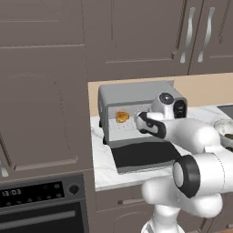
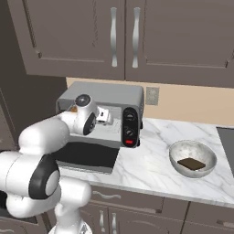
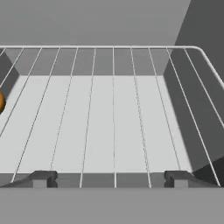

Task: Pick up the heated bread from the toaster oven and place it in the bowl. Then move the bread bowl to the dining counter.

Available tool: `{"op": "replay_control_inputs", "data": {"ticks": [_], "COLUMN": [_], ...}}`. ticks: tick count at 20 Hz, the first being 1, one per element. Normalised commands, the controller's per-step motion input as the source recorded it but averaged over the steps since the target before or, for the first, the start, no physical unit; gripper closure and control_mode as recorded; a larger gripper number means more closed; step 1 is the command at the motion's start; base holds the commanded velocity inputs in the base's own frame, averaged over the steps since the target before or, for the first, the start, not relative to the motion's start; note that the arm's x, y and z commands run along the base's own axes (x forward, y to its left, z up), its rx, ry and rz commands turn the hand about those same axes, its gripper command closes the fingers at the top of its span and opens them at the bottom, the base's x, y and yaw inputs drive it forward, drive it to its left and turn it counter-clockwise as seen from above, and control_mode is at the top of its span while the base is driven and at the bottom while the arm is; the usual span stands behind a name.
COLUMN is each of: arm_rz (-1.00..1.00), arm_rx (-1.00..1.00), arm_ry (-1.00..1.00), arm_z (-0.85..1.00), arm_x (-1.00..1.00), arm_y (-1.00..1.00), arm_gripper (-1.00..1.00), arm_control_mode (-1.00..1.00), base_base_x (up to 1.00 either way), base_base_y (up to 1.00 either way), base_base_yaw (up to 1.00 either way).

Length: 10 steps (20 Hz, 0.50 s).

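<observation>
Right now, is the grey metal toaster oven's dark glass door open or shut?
Open. The grey metal toaster oven has its dark glass drop door lying flat on the white marble counter, exposing the wire rack.

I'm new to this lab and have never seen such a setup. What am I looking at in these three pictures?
It is a simulated kitchen with a white robot arm on a drivable base. Two pictures come from cameras on the base, behind the arm to its left and right. The third looks along the gripper, whose dark tips stand wide apart with nothing between them. The arm reaches into the toaster oven, whose glass door lies folded down on the marble counter. The heated bread, a small orange lump, sits on the wire rack, off to the left in the hand view. To the right stands the bowl, with a flat dark piece inside.
</observation>
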Motion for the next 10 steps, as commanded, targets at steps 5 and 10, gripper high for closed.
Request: {"op": "replay_control_inputs", "data": {"ticks": [5, 10], "arm_rz": [0.00, 0.00], "arm_rx": [0.00, 0.00], "arm_ry": [0.28, 0.27], "arm_z": [-0.43, -0.45], "arm_x": [-1.00, -1.00], "arm_y": [0.00, 0.00], "arm_gripper": [-1.00, -1.00], "arm_control_mode": [-1.00, -1.00], "base_base_x": [0.00, 0.00], "base_base_y": [0.00, 0.00], "base_base_yaw": [0.00, 0.00]}}
